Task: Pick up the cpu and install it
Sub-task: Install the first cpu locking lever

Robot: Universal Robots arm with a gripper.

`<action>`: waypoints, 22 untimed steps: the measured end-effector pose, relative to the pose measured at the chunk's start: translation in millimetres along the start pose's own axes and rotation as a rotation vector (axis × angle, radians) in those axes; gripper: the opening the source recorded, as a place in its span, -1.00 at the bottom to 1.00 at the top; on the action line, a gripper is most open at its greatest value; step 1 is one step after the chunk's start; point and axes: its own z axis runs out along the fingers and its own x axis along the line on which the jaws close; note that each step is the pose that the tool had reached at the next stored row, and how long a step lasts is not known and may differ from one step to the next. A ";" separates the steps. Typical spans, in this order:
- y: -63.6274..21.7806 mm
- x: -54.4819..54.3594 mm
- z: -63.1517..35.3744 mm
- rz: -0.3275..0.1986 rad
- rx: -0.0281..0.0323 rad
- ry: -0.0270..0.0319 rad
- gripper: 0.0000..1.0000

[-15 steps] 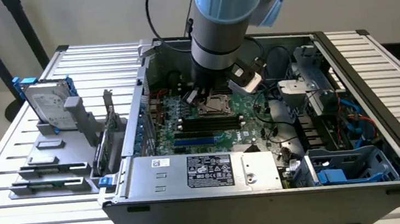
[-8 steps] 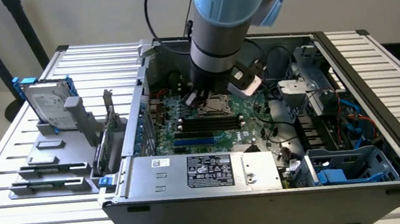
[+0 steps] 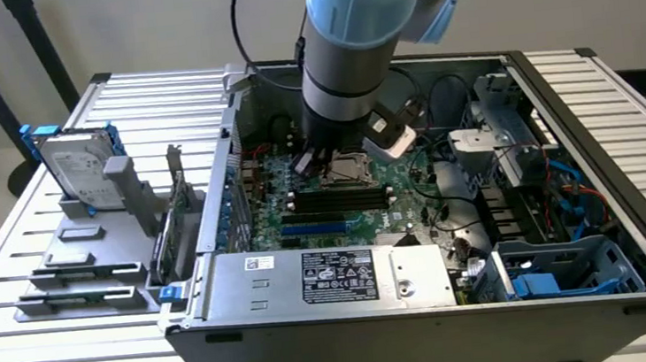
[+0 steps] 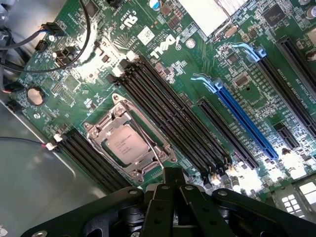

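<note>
My arm (image 3: 346, 54) reaches down into the open computer case (image 3: 610, 207), wrist tilted, with my pincer (image 4: 173, 190) just above the green motherboard (image 4: 237, 74). The black fingers (image 4: 173, 180) look pressed together with nothing between them. The cpu (image 4: 126, 143) lies flat in its socket, silver top facing up, framed by the metal retention bracket (image 4: 150, 170) — my fingertips hover just beside that bracket's edge, not touching the chip. The chip is square, so it has no long axis; its sides run parallel to the black memory slots (image 4: 168, 116) alongside it. In the exterior view the socket (image 3: 346, 170) sits near the middle of the board, right under my wrist. The case stands on the slatted bench (image 3: 22, 254), beside a grey parts holder (image 3: 82, 266) carrying a hard drive (image 3: 73, 165).
</note>
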 end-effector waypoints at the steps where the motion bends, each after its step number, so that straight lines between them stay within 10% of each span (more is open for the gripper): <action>1: -0.1 -0.2 0.7 -0.001 0.0011 0.0004 -0.79; 11: -0.8 -0.1 5.3 -0.023 0.0156 0.0102 -0.79; 22: -2.5 -5.4 17.2 -0.033 0.0056 0.0214 -0.79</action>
